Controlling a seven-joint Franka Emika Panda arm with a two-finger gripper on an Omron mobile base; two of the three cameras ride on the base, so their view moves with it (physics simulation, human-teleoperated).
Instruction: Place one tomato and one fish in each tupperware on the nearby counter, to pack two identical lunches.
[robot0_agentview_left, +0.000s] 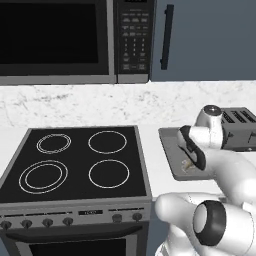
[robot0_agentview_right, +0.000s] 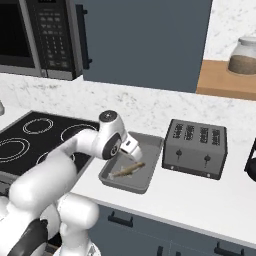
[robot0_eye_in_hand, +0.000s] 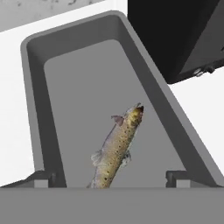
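One grey tupperware (robot0_agentview_right: 111, 181) sits on the white counter (robot0_agentview_right: 200, 200) between the stove and the toaster. A tan-brown speckled fish (robot0_eye_in_hand: 117, 146) lies on its floor, slanted, with its head toward the toaster side; the same fish (robot0_agentview_right: 127, 170) shows from the right base. My gripper (robot0_eye_in_hand: 109, 179) hangs just above the tray's near end, open, its fingertips (robot0_eye_in_hand: 41, 179) spread wide on either side of the fish's tail and not touching it. In the right base view the gripper (robot0_agentview_right: 134, 150) hovers over the tray. From the left base, the arm covers most of this tupperware (robot0_agentview_left: 170, 150). The tomatoes, the other fish and the second tupperware are out of view.
A grey toaster (robot0_agentview_right: 195, 147) stands right beside the tray. The black stovetop (robot0_agentview_left: 80, 160) lies on the tray's other side. A microwave (robot0_agentview_left: 55, 40) and a blue-grey cabinet (robot0_agentview_right: 145, 40) hang above. A jar (robot0_agentview_right: 243, 56) stands on a wooden shelf.
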